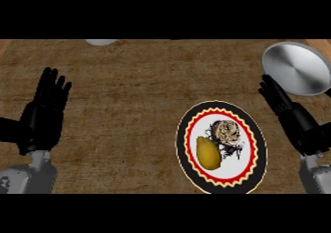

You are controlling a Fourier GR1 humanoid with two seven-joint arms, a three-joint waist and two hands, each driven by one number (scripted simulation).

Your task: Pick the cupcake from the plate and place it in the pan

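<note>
Where the view's lower edge cuts them off, two grey forearms rise onto the brown worktop (141,91), each ending in a black hand. Nearest of the things is the plate (192,168), a round one with a black rim, a red and yellow zigzag ring and a white middle, lying right of centre and close to the right forearm. On its white middle sits the cupcake (227,132), brown and pale with dark specks, and touching it on the left is a yellow pear-shaped piece (207,152). The left hand (42,116) shows at the view's left, well apart from the plate, fingers (52,86) straight, pointing away and lying side by side with small gaps; it holds nothing. The right hand (296,120) stands just beside the plate's right rim, seen edge on, its fingers straight and close together, pointing up toward the pan; it too holds nothing and touches neither plate nor cupcake. Farther off, at the upper right, lies the pan (299,68), a round grey metal dish, with the right fingertips just below its lower left edge. At the far edge, left of centre, a pale rounded shape (101,42) shows only in part.
</note>
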